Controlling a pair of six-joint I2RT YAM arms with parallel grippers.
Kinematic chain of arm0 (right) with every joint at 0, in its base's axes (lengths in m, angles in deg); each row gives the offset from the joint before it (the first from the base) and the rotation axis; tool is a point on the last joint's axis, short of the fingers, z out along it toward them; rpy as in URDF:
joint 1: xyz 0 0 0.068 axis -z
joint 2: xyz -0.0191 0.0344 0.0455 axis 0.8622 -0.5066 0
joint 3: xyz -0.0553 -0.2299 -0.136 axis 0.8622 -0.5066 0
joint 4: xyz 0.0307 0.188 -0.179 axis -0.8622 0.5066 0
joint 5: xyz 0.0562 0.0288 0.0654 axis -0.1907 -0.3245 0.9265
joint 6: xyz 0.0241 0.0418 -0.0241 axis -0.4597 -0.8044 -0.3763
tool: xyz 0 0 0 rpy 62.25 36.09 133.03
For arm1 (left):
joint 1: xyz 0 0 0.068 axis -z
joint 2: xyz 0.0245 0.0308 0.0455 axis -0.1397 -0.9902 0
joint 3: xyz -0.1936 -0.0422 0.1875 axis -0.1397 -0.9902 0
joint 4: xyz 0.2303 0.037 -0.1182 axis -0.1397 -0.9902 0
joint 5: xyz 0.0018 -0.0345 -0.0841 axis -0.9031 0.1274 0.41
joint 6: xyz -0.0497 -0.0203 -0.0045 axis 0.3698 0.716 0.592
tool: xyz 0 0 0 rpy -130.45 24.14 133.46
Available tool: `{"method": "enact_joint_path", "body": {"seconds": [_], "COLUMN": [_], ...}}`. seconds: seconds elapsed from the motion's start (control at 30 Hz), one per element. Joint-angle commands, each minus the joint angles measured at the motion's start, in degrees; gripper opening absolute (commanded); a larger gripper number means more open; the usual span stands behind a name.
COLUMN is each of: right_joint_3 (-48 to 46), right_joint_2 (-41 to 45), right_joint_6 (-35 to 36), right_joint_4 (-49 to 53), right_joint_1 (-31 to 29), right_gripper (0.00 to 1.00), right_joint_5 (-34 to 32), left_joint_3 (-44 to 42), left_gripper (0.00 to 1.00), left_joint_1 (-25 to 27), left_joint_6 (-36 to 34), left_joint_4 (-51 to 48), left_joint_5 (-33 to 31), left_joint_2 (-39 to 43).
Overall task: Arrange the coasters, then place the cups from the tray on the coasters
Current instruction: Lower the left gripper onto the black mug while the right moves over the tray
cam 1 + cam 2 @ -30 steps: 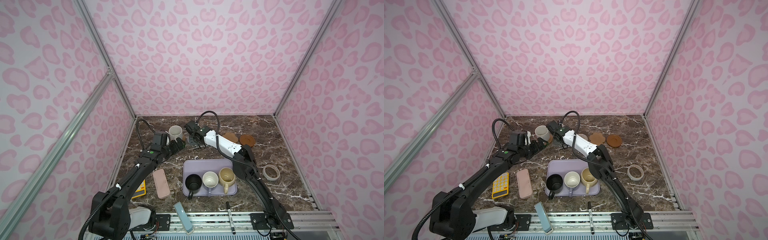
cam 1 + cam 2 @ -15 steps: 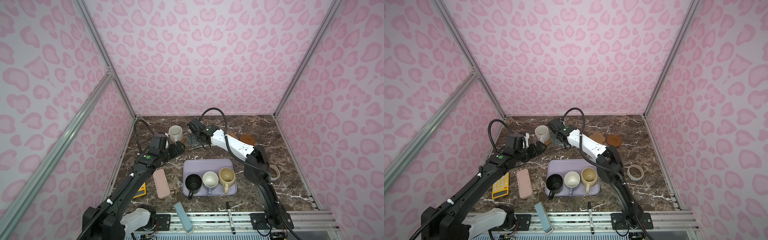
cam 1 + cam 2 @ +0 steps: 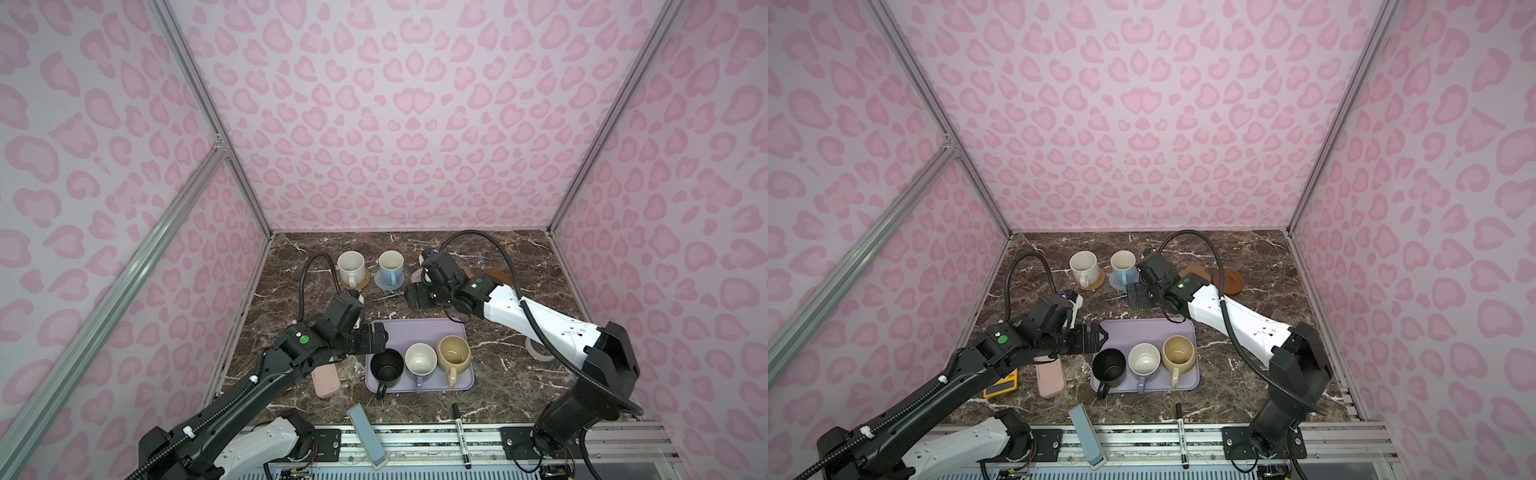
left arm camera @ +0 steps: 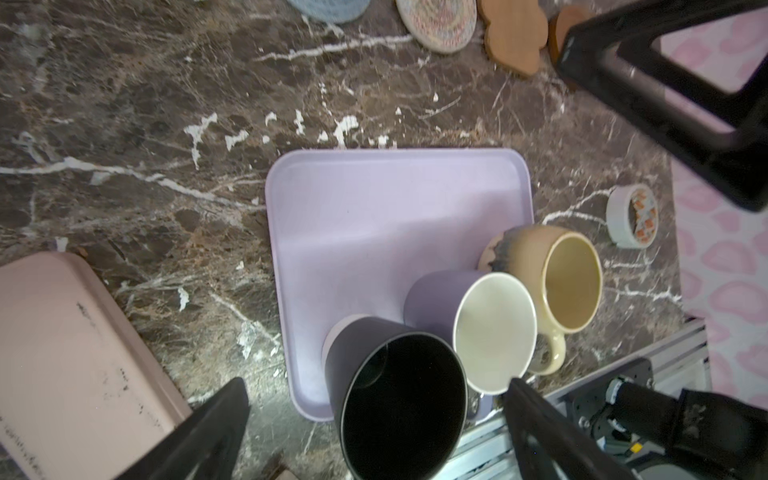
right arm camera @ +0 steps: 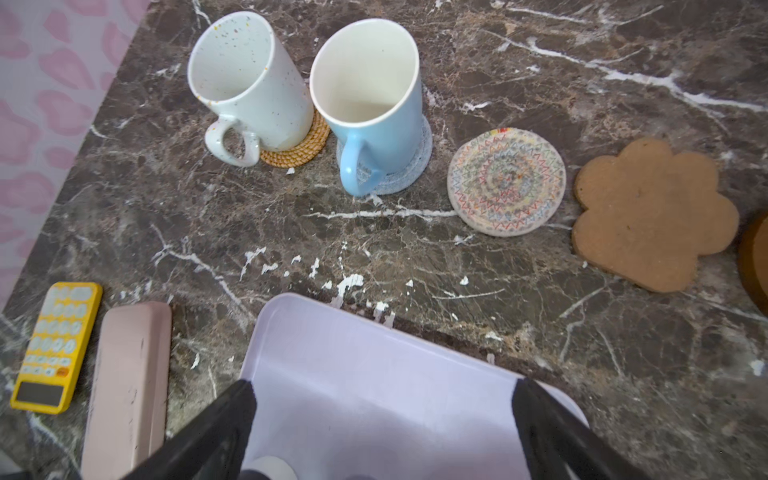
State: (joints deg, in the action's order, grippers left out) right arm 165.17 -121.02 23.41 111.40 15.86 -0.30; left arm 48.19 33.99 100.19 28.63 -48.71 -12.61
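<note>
So far two mugs sit on mats along the back: the cream-white mug on the rattan mat and the light blue mug on the grey-blue mat. The mats lie in a row, probably so each mug gets its own spot. The woven mat, paw mat and brown disc are bare.

On the tray stand the black mug, lavender mug and yellow mug, close together along its near edge.

The left gripper hovers just over the black mug, jaws wide and empty, seemingly lined up to take it. The right gripper hangs above the tray's far edge, jaws spread, holding nothing.

The lavender mug crowds the black one, leaving little finger room on that side. A pink case lies just beside the tray; the calculator and tape ring are well apart from the mugs.
</note>
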Motion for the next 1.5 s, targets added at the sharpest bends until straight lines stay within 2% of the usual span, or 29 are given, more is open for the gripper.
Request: {"method": "enact_joint_path", "body": {"seconds": [0.0, 0.13, 0.33, 0.43, 0.6, 0.73, 0.87, 1.03, 1.17, 1.27, 1.33, 1.47], "right_joint_3": [-5.2, -9.66, -14.69, -17.63, -21.08, -22.82, -22.98, -24.12, -25.49, -26.49, -26.87, -27.13], "right_joint_2": [5.16, 9.83, 15.46, 17.77, 21.02, 22.49, 22.87, 23.18, 24.11, 25.05, 25.25, 24.74], "right_joint_6": [1.1, 2.59, 4.54, 5.64, 5.87, 5.28, 5.01, 4.88, 4.96, 4.96, 4.81, 4.61], "right_joint_4": [-3.98, -3.76, -2.46, -3.7, -4.03, -5.13, -5.19, -6.98, -8.39, -8.64, -8.68, -8.94], "right_joint_1": [0.77, 1.16, 1.16, 1.11, 1.24, 1.86, 2.05, 2.04, 2.04, 2.11, 2.13, 2.12], "right_gripper": [0.98, 0.98, 0.98, 0.98, 0.98, 0.98, 0.98, 0.98, 0.98, 0.98, 0.98, 0.98], "right_joint_5": [5.53, 10.97, 15.56, 20.46, 21.55, 21.46, 22.27, 25.92, 28.47, 27.58, 27.28, 27.85], "left_joint_3": [-0.49, -1.1, -3.01, -3.05, -4.42, -4.8, -4.44, -5.43, -5.57, -5.35, -5.43, -5.4], "left_gripper": [0.98, 0.97, 0.94, 0.88, 0.74, 0.64, 0.59, 0.45, 0.4, 0.38, 0.29, 0.2], "left_joint_1": [4.18, 10.13, 16.72, 19.25, 22.5, 24.0, 25.69, 26.23, 26.77, 26.88, 26.97, 26.97], "left_joint_6": [2.11, 4.62, 8.04, 9.39, 11.9, 13.34, 14.62, 15.49, 16.35, 16.52, 16.69, 17.01], "left_joint_4": [-5.34, -6.25, -6.22, -6.48, -4.28, -3.26, -2.91, -0.87, -0.68, -0.68, -0.68, -0.77], "left_joint_5": [-4.0, -5.7, -7.14, -8.91, -9.19, -10.31, -11.53, -12.08, -14.37, -15.3, -15.88, -16.45], "left_joint_2": [-0.39, -1.15, -3.47, -5.75, -7.96, -10.88, -13.09, -14.86, -15.69, -16.74, -17.01, -17.86]}}
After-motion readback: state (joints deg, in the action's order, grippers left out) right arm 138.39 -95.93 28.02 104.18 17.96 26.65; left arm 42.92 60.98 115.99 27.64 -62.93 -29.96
